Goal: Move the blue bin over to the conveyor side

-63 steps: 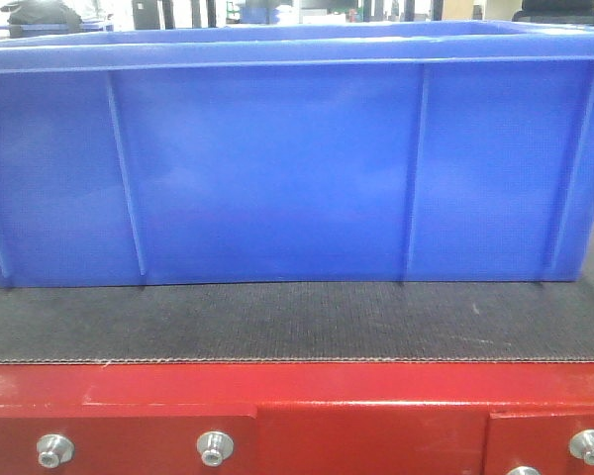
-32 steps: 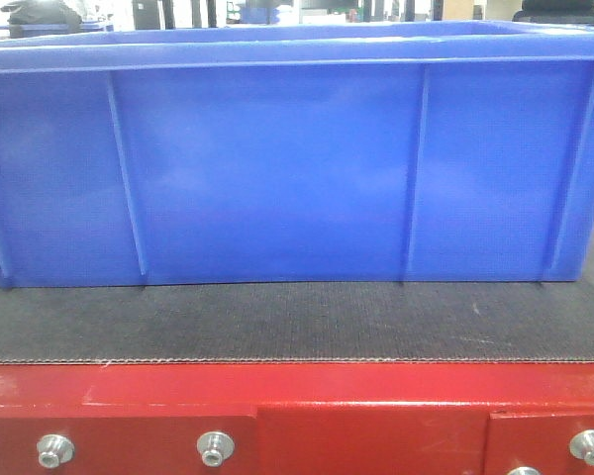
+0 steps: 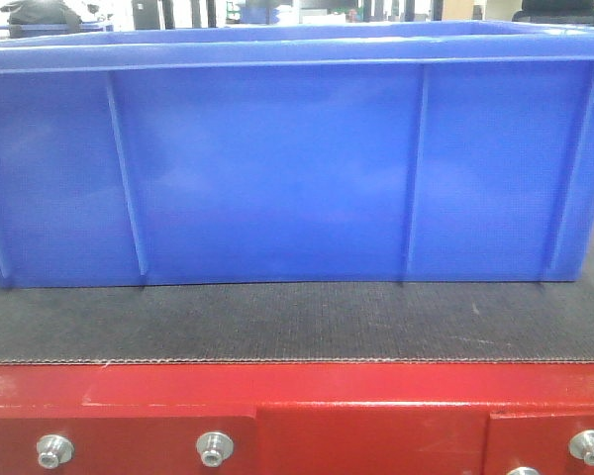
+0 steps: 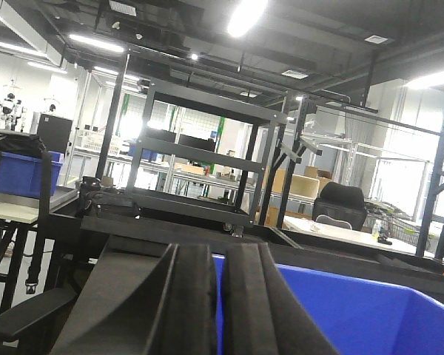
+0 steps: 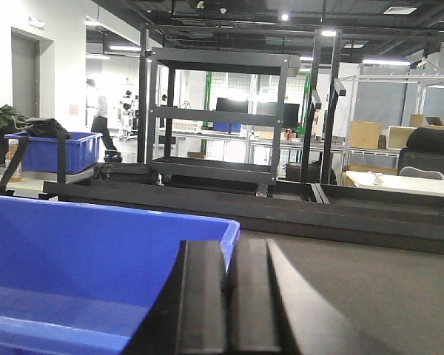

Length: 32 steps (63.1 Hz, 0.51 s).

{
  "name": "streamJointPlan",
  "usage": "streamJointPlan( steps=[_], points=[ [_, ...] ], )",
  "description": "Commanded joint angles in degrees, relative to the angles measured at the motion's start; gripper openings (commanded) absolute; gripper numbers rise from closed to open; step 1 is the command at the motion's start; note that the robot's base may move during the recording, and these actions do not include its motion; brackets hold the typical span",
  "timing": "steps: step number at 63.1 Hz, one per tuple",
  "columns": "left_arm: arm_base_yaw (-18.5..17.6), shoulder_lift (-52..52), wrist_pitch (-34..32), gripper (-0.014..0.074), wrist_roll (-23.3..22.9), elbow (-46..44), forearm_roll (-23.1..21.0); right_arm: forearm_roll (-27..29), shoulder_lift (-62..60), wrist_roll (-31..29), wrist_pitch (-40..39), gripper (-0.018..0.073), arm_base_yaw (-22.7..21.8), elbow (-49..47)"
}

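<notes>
The blue bin (image 3: 277, 168) stands on the dark woven belt (image 3: 297, 322) of the conveyor side, just behind the red frame (image 3: 277, 396), and fills the front view. My left gripper (image 4: 220, 255) is shut on the bin's left wall (image 4: 370, 318); a thin blue strip shows between its black pads. My right gripper (image 5: 228, 248) is shut on the right wall at the bin's far corner (image 5: 74, 244), with the rim running in between the pads. To the right of that gripper lies more dark belt (image 5: 370, 296). No gripper appears in the front view.
Silver bolts (image 3: 215, 447) line the red frame. Beyond the belt stands a black metal rack cart (image 5: 222, 111), also in the left wrist view (image 4: 200, 155). A second blue crate (image 5: 52, 151) sits on a side table. An office chair (image 4: 340, 203) and desks stand further back.
</notes>
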Motion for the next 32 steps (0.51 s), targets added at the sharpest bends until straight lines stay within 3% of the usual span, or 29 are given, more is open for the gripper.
streamJointPlan(
  steps=[1, 13, 21, 32],
  points=[
    [-0.2, -0.2, -1.0, 0.0022, -0.2, 0.1, -0.3, -0.7, -0.5, -0.1, -1.3, -0.0070, -0.3, 1.4],
    [-0.2, -0.2, -1.0, 0.0022, -0.2, 0.1, -0.3, 7.2, -3.6, -0.1, -1.5, -0.0070, -4.0, 10.2],
    [-0.2, -0.2, -1.0, 0.0022, -0.2, 0.1, -0.3, 7.2, -6.5, -0.1, -1.9, -0.0070, -6.9, 15.0],
    [-0.2, -0.2, -1.0, 0.0022, -0.2, 0.1, -0.3, 7.2, -8.8, -0.2, -3.4, -0.0070, -7.3, 20.4]
  ],
)
